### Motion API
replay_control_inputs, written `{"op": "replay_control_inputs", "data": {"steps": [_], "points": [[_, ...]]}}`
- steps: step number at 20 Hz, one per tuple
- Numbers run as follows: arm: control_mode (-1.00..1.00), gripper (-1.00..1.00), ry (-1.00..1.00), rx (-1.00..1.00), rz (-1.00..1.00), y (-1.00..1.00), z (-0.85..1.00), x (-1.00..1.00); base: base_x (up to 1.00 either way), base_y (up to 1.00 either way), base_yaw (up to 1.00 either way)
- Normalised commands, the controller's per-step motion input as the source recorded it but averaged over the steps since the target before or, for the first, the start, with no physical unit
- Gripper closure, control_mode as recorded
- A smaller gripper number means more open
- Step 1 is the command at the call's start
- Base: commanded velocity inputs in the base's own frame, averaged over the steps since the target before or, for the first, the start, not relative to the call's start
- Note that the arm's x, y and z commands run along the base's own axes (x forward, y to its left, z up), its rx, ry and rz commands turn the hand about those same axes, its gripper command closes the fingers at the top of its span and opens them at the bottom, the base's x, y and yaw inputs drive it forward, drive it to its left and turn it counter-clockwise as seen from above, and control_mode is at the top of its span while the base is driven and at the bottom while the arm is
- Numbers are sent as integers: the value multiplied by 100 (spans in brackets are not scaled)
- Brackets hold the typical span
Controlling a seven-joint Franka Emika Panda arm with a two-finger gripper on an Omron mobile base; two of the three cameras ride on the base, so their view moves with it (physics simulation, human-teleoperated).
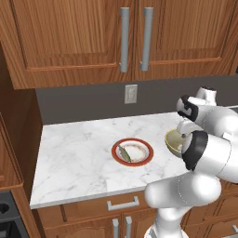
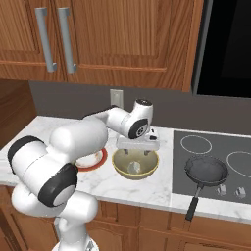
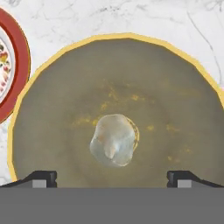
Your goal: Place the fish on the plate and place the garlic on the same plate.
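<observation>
While the fish (image 1: 124, 152) already lay on the plate (image 1: 146, 156), the garlic (image 3: 113, 140) sat in the bowl (image 3: 57, 109), ungrabbed, beneath wide-open, empty jaws

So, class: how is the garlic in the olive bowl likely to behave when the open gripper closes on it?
The garlic looks small, rounded and lumpy, so it may roll or squirt sideways between the fingers. It sits at the bottom of the curved bowl, which would probably roll it back to centre. It is likely light.
</observation>
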Motion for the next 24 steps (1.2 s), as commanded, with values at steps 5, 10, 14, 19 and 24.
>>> {"op": "replay_control_inputs", "data": {"steps": [5, 10, 14, 19, 24], "points": [[-100, -100, 0, 4, 0, -34, -20, 0, 0, 0, 0], [-100, -100, 1, 1, 0, -4, -26, 0, 0, 0, 0], [-100, -100, 2, 0, 0, 0, -24, 0, 0, 0, 0], [-100, -100, 0, 0, 0, 7, -23, 0, 0, 0, 0], [-100, -100, 0, 0, 0, 21, -11, 2, 0, 0, 0]]}}
